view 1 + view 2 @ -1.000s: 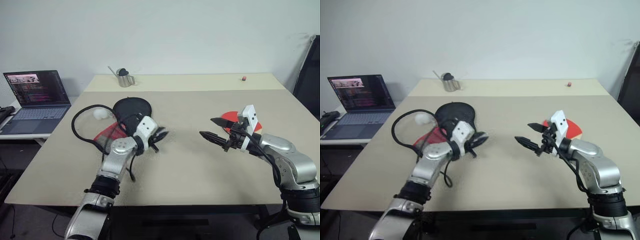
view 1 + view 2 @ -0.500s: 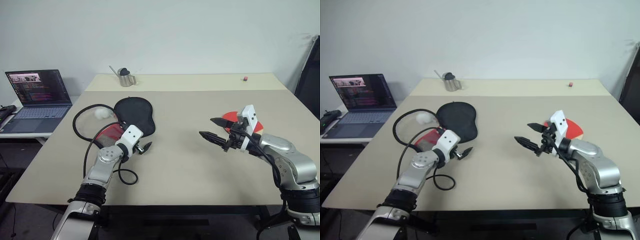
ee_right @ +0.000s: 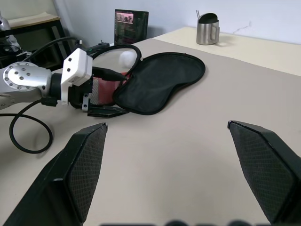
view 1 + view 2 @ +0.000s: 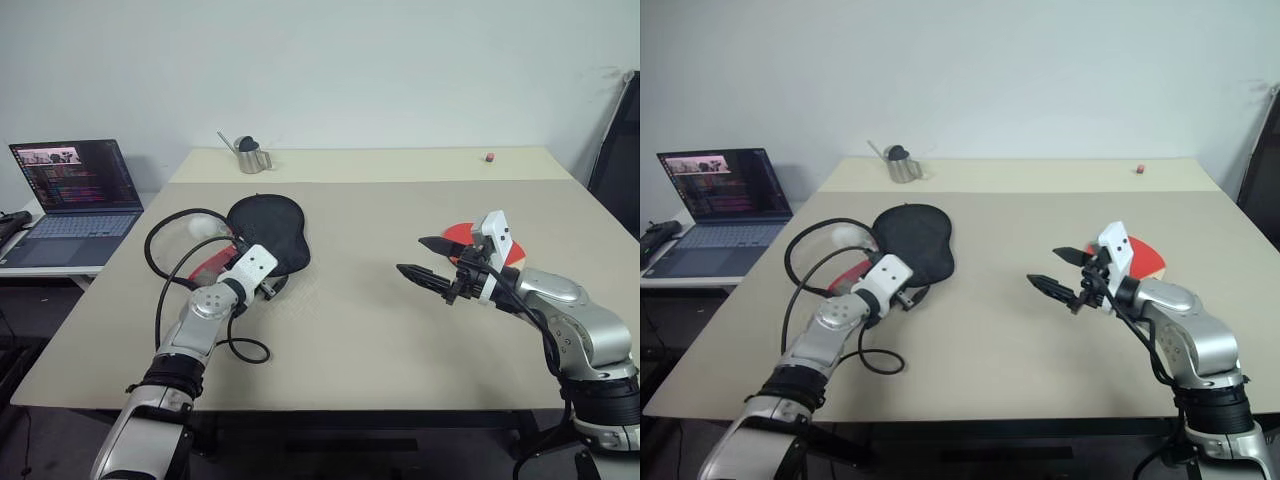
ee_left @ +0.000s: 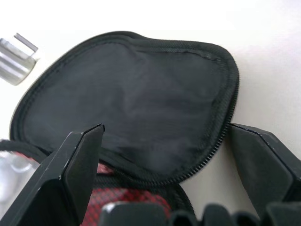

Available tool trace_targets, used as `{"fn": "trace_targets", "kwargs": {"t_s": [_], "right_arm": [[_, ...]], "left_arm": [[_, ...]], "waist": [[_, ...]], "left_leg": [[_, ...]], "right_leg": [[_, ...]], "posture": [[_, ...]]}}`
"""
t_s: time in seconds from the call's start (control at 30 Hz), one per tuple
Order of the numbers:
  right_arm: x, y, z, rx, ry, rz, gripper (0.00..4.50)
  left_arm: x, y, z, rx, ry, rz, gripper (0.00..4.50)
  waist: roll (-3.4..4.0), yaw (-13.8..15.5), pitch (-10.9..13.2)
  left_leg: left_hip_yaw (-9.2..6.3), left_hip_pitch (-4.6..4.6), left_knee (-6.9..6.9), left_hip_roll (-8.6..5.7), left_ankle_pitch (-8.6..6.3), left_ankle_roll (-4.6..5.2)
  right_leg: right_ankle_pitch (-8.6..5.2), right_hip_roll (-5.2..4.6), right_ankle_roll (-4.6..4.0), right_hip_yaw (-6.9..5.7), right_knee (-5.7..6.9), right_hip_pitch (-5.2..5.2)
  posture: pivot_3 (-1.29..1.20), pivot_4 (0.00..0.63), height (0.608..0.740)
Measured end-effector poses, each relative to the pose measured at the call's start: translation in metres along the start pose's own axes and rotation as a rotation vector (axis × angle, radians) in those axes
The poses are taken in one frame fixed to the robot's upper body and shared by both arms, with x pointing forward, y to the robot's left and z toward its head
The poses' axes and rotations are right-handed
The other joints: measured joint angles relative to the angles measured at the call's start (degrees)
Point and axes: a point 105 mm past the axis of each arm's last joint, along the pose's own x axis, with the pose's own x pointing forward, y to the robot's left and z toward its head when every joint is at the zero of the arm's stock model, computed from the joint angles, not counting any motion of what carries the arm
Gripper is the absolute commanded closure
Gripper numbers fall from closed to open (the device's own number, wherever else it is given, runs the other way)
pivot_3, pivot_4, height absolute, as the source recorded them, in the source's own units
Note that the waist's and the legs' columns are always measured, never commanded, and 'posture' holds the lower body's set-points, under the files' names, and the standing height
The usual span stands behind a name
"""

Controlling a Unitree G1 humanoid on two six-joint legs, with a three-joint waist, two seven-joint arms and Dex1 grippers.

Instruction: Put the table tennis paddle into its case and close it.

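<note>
Black case beside table's left edge

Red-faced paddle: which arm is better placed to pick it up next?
Right. The open right gripper hovers just ahead of the red-faced paddle; the left gripper sits at the black fabric case across the table.

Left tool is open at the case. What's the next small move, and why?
Probably ease the left tool forward and close on the edge of the case. Its fingers straddle the black flap at the zipper, gripping nothing, and the paddle lies behind the right tool, not yet in.
</note>
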Motion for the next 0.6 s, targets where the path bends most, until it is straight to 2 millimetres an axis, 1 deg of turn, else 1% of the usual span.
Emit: {"fn": "trace_targets", "kwargs": {"t_s": [0.07, 0.17, 0.4, 0.5, 0.53, 0.6], "right_arm": [[0.000, 0.000, 0.000, 0.001, 0.000, 0.000, 0.00], [0.000, 0.000, -0.001, 0.002, 0.001, -0.001, 0.00], [0.000, 0.000, -0.001, 0.004, 0.002, -0.003, 0.00], [-0.002, -0.001, -0.003, 0.009, 0.005, -0.010, 0.00], [-0.002, -0.001, -0.005, 0.012, 0.007, -0.012, 0.00], [-0.002, -0.001, -0.006, 0.015, 0.010, -0.015, 0.00]], "left_arm": [[0.002, 0.001, 0.000, 0.008, 0.002, -0.001, 0.01], [0.006, 0.000, 0.001, 0.011, -0.001, -0.009, 0.59], [0.013, -0.011, 0.000, 0.017, 0.001, -0.045, 3.13], [0.013, -0.006, 0.000, 0.020, 0.006, -0.027, 4.25], [0.013, -0.004, 0.000, 0.023, 0.004, -0.018, 4.48], [0.013, -0.003, -0.001, 0.023, 0.006, -0.017, 4.48]], "waist": [[0.00, 0.00, 0.00], [0.00, 0.02, 0.00], [0.00, -0.03, 0.00], [0.00, -0.06, 0.00], [-0.01, -0.01, -0.01], [-0.01, 0.02, -0.01]], "left_leg": [[-0.01, 0.00, 0.00, 0.00, 0.00, 0.00], [-0.01, 0.01, 0.01, -0.01, 0.00, 0.01], [0.00, 0.00, 0.02, -0.01, 0.00, 0.00], [0.00, 0.01, 0.02, -0.01, 0.00, 0.00], [0.00, 0.01, 0.02, -0.01, 0.00, 0.00], [0.00, 0.01, 0.02, -0.02, 0.00, 0.01]], "right_leg": [[0.00, 0.00, 0.00, -0.01, 0.03, 0.00], [0.00, 0.00, 0.00, -0.01, 0.05, 0.01], [0.00, 0.00, 0.00, -0.01, 0.06, 0.01], [0.00, 0.00, 0.00, -0.01, 0.07, 0.01], [0.00, 0.00, 0.00, -0.01, 0.07, 0.01], [0.00, -0.01, 0.00, -0.01, 0.07, 0.01]], "posture": [[0.00, 0.150, 0.740], [0.00, 0.150, 0.740], [0.00, 0.150, 0.740], [0.00, 0.150, 0.740], [0.00, 0.150, 0.740], [0.00, 0.150, 0.740]]}}
